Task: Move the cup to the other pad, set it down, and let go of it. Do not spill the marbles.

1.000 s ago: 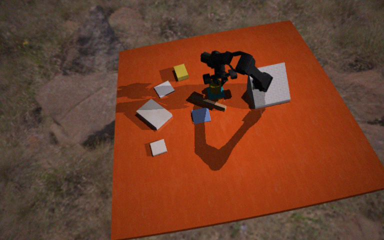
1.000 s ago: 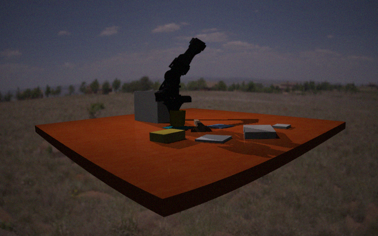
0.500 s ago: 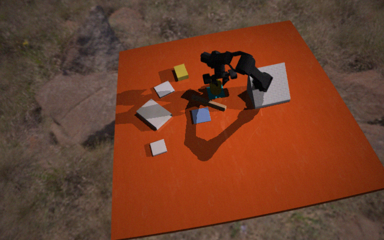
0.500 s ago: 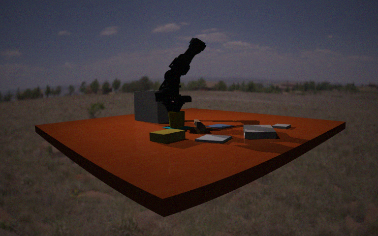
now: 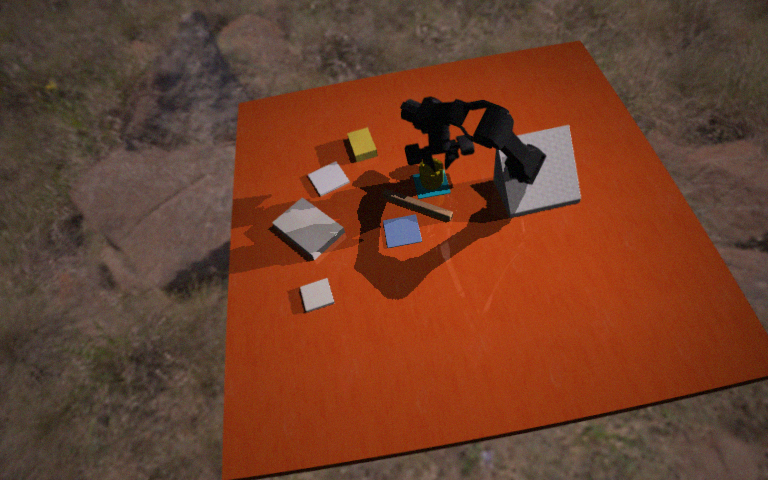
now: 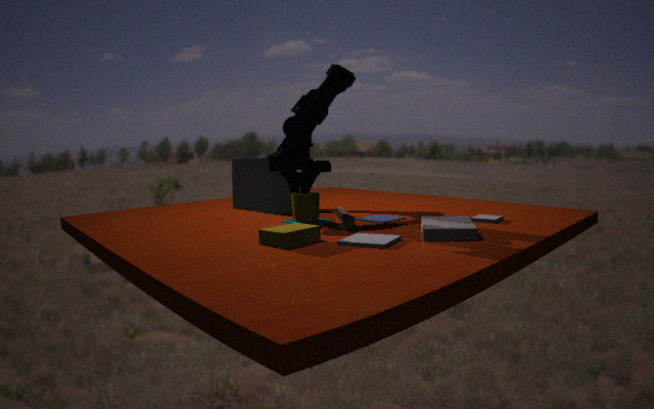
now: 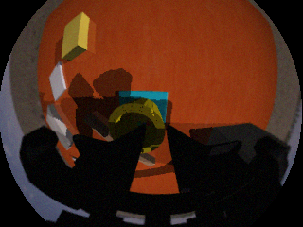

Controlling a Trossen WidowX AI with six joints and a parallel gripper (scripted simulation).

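The yellow cup stands upright on the teal pad. The blue pad lies across a beige plank from it, with nothing on it. My gripper is partly open at the cup's top. In the wrist view one fingertip shows over the cup's mouth and the other just outside its rim, with a gap between them. The inside of the cup is dark, and I cannot make out the marbles.
The beige plank lies between the pads. A yellow block, a white tile and a white block stand to one side. A big grey block is by the arm's base.
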